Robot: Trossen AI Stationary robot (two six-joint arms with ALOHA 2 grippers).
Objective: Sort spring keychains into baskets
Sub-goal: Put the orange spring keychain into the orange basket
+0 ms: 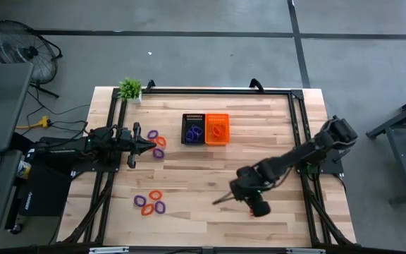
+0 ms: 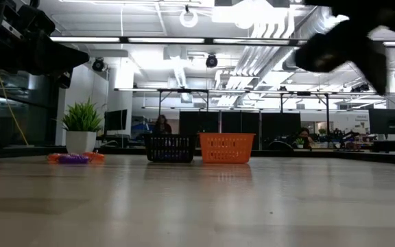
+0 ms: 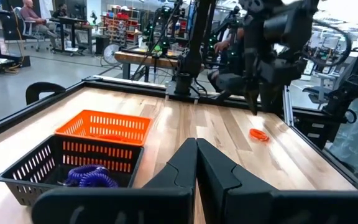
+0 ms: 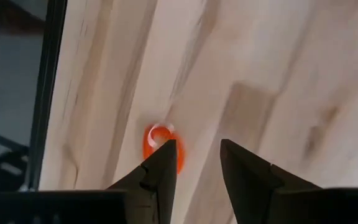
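I see one orange-red keychain (image 4: 157, 144) low and left of centre in the right wrist picture, lying on the table (image 1: 259, 155) just past my right gripper (image 4: 197, 155), whose fingers are spread and empty. Mid-frame from above, the black basket (image 1: 193, 130) and orange basket (image 1: 217, 129) touch. My left gripper (image 1: 146, 146) is pressed together. No writing reads.

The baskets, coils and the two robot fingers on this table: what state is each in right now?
Black basket: upright, purple coils inside.
Orange basket: upright, orange coils inside.
Coils near left gripper: loose on the table.
Front coil cluster: loose on the table, unsorted.
Single orange coil: on the table, not gripped.
Left gripper: fingers shut, empty.
Right gripper: fingers open, above the single coil.
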